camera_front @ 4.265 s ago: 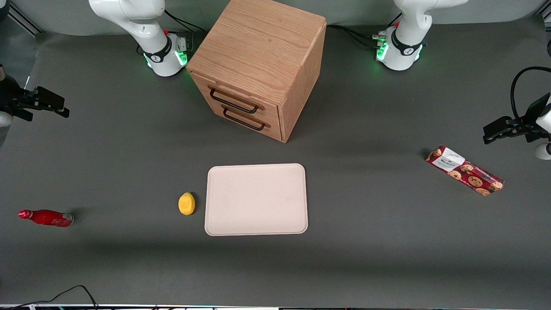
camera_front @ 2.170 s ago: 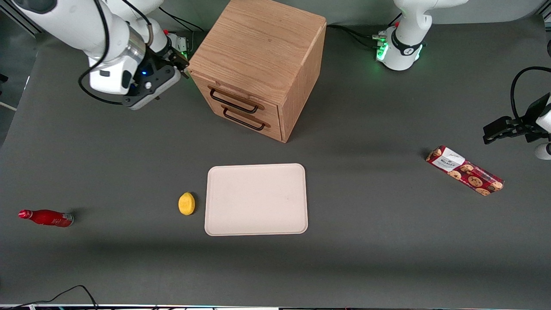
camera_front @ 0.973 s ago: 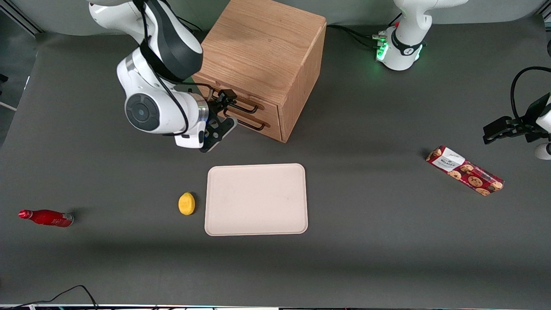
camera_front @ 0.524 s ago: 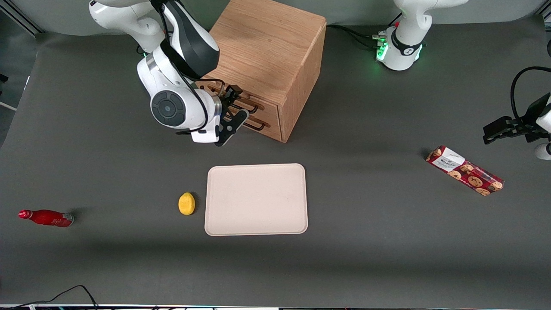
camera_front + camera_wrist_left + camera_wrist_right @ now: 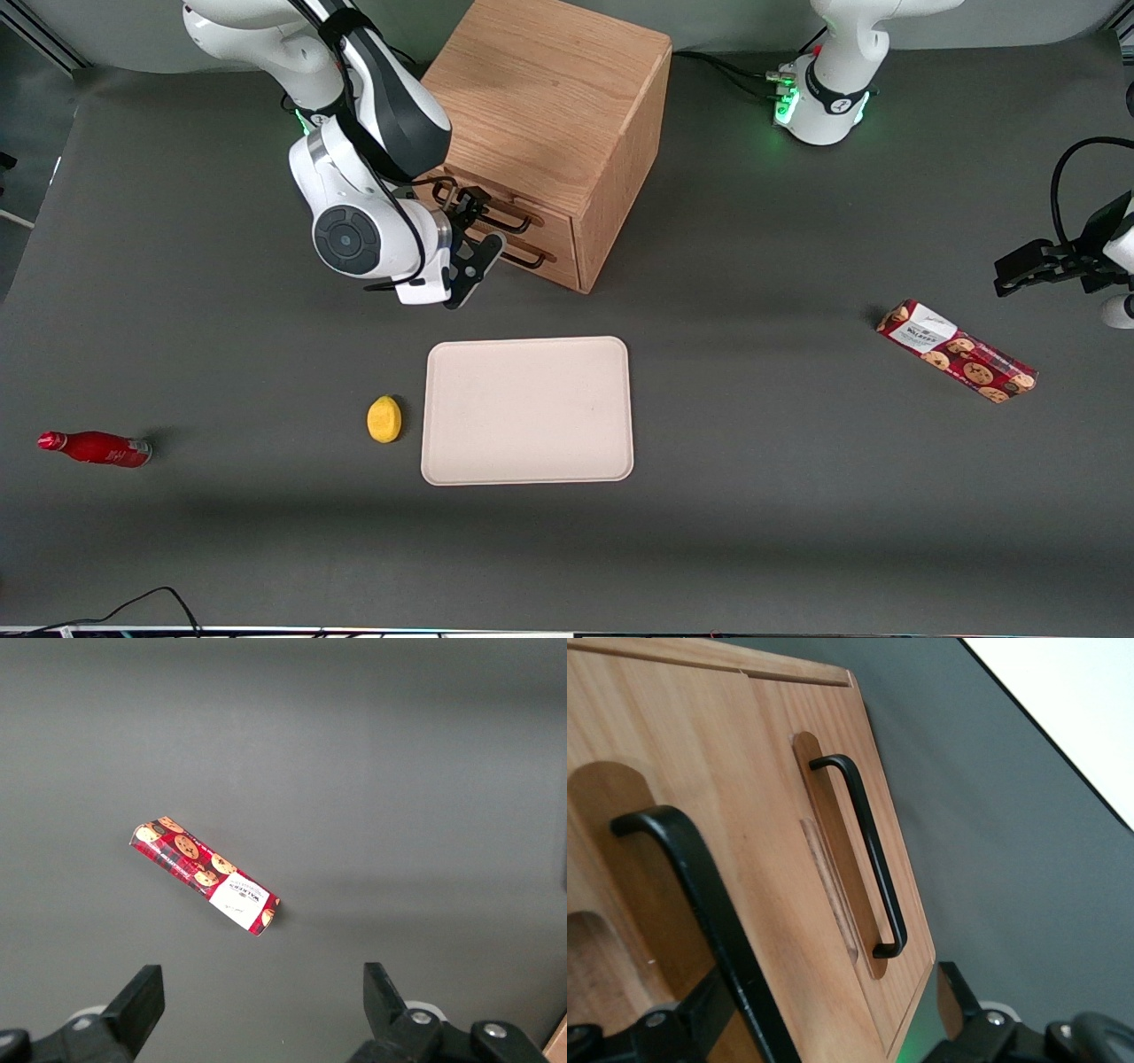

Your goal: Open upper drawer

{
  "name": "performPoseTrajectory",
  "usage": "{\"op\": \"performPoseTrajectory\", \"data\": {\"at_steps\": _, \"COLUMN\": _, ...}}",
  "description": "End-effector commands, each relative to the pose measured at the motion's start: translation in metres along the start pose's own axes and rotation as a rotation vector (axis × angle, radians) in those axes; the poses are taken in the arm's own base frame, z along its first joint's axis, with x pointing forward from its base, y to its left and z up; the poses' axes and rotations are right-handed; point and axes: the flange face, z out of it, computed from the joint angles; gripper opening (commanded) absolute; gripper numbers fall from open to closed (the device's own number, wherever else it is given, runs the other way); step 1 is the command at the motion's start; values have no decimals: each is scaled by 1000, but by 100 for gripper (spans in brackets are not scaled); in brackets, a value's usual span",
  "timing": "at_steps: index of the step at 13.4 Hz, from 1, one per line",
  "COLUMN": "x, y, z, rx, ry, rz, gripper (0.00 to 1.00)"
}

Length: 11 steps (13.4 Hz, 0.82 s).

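The oak cabinet (image 5: 540,80) stands at the table's back. Its upper drawer (image 5: 551,209) is closed flush, with a thin dark bar handle (image 5: 514,224). The lower drawer's matching handle (image 5: 524,260) sits beneath it. My right gripper (image 5: 479,225) is open right in front of the upper drawer, its fingers above and below the upper handle without gripping it. In the right wrist view the upper handle (image 5: 709,904) runs close between the spread fingers of the gripper (image 5: 828,1005), nearer one finger (image 5: 700,1014). The lower handle (image 5: 868,850) shows farther off.
A beige tray (image 5: 528,410) lies nearer the front camera than the cabinet, with a yellow lemon (image 5: 384,418) beside it. A red bottle (image 5: 96,448) lies toward the working arm's end. A cookie pack (image 5: 955,351) lies toward the parked arm's end and shows in the left wrist view (image 5: 205,875).
The right arm swung in from the working arm's end of the table to the cabinet's front. In the last half second the gripper backed off slightly from the upper handle. The drawer stays closed.
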Motion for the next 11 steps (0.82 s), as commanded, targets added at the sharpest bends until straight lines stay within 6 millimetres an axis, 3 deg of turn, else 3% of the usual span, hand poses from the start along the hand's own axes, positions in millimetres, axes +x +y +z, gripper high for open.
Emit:
{"op": "performPoseTrajectory", "data": {"at_steps": 1, "x": 0, "y": 2, "z": 13, "rx": -17, "ry": 5, "rz": -25, "gripper": 100}}
{"op": "performPoseTrajectory", "data": {"at_steps": 7, "x": 5, "y": 9, "z": 28, "rx": -19, "ry": 3, "rz": -29, "gripper": 100}}
{"op": "performPoseTrajectory", "data": {"at_steps": 11, "x": 3, "y": 26, "z": 21, "rx": -47, "ry": 19, "rz": -38, "gripper": 100}}
